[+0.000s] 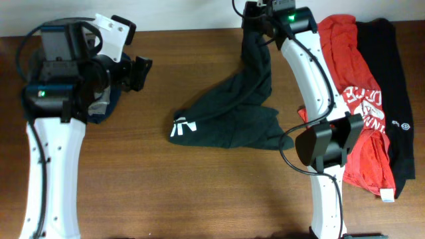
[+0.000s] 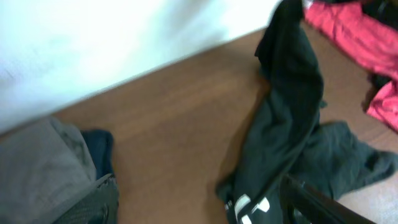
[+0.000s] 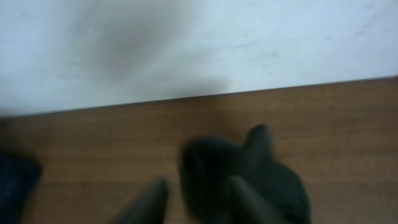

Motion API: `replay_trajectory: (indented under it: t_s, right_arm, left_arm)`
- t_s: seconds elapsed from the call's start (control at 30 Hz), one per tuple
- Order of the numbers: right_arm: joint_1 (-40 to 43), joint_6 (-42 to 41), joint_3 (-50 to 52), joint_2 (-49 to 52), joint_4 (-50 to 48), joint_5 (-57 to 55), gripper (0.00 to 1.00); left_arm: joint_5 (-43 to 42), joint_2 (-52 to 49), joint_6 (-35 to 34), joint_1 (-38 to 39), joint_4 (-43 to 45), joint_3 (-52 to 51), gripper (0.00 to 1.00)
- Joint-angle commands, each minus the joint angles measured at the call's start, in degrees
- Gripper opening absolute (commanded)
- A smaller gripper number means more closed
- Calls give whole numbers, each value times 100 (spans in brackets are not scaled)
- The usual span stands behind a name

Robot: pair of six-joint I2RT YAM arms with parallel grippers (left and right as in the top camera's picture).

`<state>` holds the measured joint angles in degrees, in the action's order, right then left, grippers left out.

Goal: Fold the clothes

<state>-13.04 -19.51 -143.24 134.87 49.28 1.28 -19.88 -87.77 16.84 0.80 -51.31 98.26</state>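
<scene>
Fabric of dark shirt (image 1: 232, 116) is being released by right gripper (image 1: 254, 16); left gripper (image 1: 141, 73) gapes empty.

A dark green shirt (image 1: 232, 113) with white lettering at its near-left corner lies rumpled in the middle of the tabletop, one end raised in a narrow strip toward the far edge. To its right a red shirt (image 1: 358, 79) with a white print lies stretched lengthwise, with a black garment (image 1: 395, 86) touching its right side. A navy cloth (image 1: 106, 109) shows at the left, mostly hidden.
</scene>
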Motion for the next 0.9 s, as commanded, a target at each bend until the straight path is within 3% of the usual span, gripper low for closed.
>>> replay_trajectory:
  t_s: [0.0, 0.07, 0.27, 0.53, 0.87]
  right_arm:
    - [223, -55, -92, -313, 59, 39, 62]
    - [387, -52, -144, -514, 286, 232, 78]
    - [1097, -48, -160, -1191, 1471, 914, 93]
    - [2026, 170, -131, -1331, 2782, 1121, 95]
    - [2177, 470, -131, -1257, 3003, 1095, 95]
  left_arm:
    - [-9, -313, 83, 81, -107, 101, 82]
    - [-44, -422, 85, 184, -111, 101, 82]
    - [-201, -671, 608, 907, -131, 101, 82]
    - [35, -1674, 1115, 2310, 216, 101, 83]
    - [153, -3150, 1113, 3309, 1421, 101, 83]
